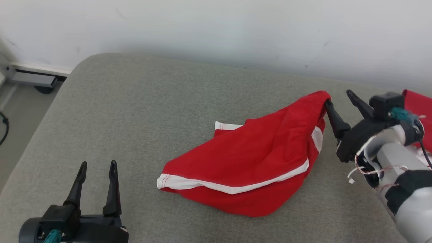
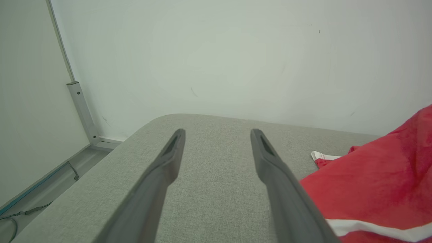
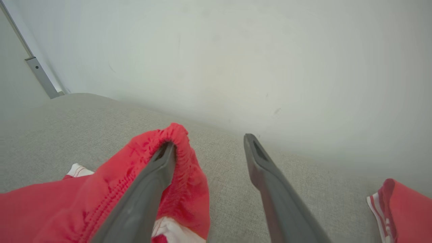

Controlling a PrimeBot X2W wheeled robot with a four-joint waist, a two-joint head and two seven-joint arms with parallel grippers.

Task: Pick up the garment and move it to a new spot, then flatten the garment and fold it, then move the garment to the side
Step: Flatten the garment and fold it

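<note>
A red garment (image 1: 256,155) with white trim lies crumpled on the grey cushion (image 1: 135,111). Its gathered waistband is lifted and hangs over one finger (image 3: 148,189) of my right gripper (image 1: 338,97), which is open; the other finger stands apart from the cloth. In the right wrist view the right gripper (image 3: 209,141) has the red fabric (image 3: 67,202) draped around that left-hand finger only. My left gripper (image 1: 98,163) is open at the lower left, well clear of the garment. The left wrist view has the left gripper (image 2: 217,131) over bare cushion, with the garment (image 2: 371,182) to its right.
A second red cloth with white stripes (image 1: 418,104) lies at the cushion's right edge, behind my right wrist, also seen as a red cloth (image 3: 401,206). A pale wall (image 1: 216,30) runs along the back. Floor and a metal rail (image 1: 33,79) are at the left.
</note>
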